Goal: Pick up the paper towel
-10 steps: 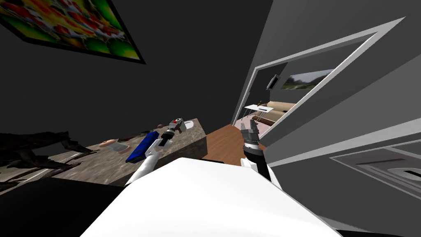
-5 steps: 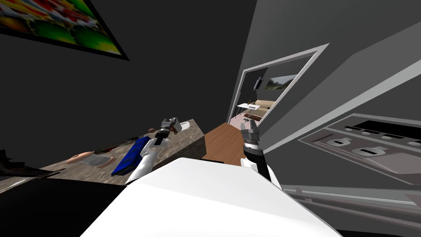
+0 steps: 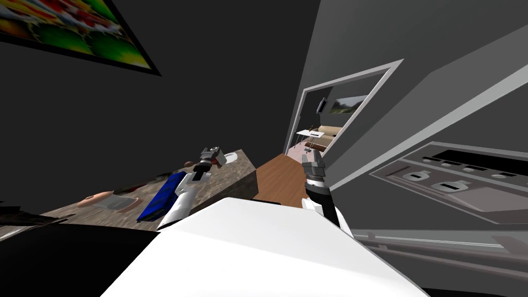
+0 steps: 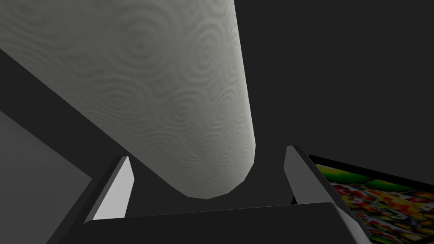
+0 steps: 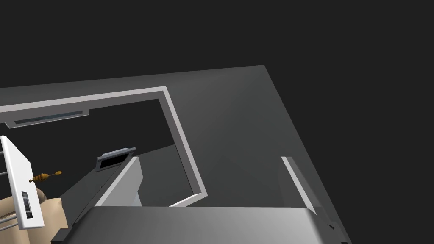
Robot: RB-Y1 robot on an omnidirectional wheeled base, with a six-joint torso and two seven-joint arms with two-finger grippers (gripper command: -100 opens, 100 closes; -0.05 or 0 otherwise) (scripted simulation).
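- The paper towel [image 4: 148, 84] is being shown in the left wrist view as a pale grey-white roll embossed with swirls. It is being seen at a slant, and its rounded end is reaching down between the blades of the left gripper [image 4: 207, 153].
- The left gripper's fingers [image 4: 296, 173] are being held apart, one on each side of the roll's end. A dark gap is being left beside one blade, and whether the other is touching the roll cannot be told.
- In the head view the left gripper [image 3: 213, 154] is being held out over the far end of a mottled brown-grey countertop [image 3: 234, 180].
- A small pale rounded shape [image 3: 231, 157] is being seen on the countertop just beside that gripper. Whether it is the roll cannot be told.
- A blue object [image 3: 160, 198] is being shown lying on the countertop beside the left forearm, and a pinkish object [image 3: 111, 200] farther along it.
- A framed, brightly coloured picture [image 3: 77, 36] is being shown on the dark wall above the countertop. A corner of it [image 4: 381, 203] is also being caught beside one left finger.
- The right gripper [image 3: 312, 166] is being held upright off the countertop's end, before a doorway [image 3: 335, 118] and above a wooden floor [image 3: 278, 178].
- Its blades [image 5: 127, 182] are being kept spread, with nothing between them.
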